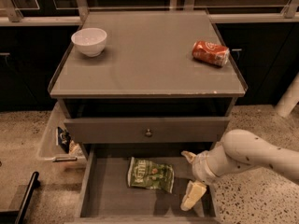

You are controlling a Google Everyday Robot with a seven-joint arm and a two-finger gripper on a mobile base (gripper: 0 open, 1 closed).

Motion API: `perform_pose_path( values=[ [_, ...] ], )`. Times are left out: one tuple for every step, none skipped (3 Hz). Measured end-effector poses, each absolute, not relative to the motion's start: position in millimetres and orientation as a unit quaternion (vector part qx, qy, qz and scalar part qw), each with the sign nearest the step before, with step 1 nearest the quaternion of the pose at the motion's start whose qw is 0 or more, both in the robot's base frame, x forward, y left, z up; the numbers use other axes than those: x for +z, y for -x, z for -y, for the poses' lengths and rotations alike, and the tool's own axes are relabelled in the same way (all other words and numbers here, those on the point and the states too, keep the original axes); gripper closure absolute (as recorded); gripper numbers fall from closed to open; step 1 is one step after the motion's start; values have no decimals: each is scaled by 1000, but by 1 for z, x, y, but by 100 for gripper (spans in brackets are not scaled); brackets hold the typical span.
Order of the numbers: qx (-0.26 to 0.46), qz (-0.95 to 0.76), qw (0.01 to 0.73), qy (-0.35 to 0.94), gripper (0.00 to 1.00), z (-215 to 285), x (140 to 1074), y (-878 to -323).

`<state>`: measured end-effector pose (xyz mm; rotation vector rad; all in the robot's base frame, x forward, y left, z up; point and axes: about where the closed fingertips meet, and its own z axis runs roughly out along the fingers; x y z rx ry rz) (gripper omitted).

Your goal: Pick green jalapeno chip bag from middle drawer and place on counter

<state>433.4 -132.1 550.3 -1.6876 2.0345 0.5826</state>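
Observation:
The green jalapeno chip bag lies flat on the floor of the open middle drawer, near its middle. My gripper is inside the drawer's right part, just right of the bag and apart from it, with its two cream fingers spread open: one finger is near the drawer's back, the other near its front. It holds nothing. The counter is the grey top of the cabinet above.
A white bowl stands at the counter's back left. A red soda can lies on its side at the back right. The top drawer front with a knob overhangs the middle drawer. A clear bin hangs on the cabinet's left.

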Motion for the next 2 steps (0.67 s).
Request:
perform_pose_path(
  values=[
    [202, -722, 231, 620, 0, 118, 513, -436],
    [180, -711, 254, 630, 0, 105, 481, -447]
  ],
)
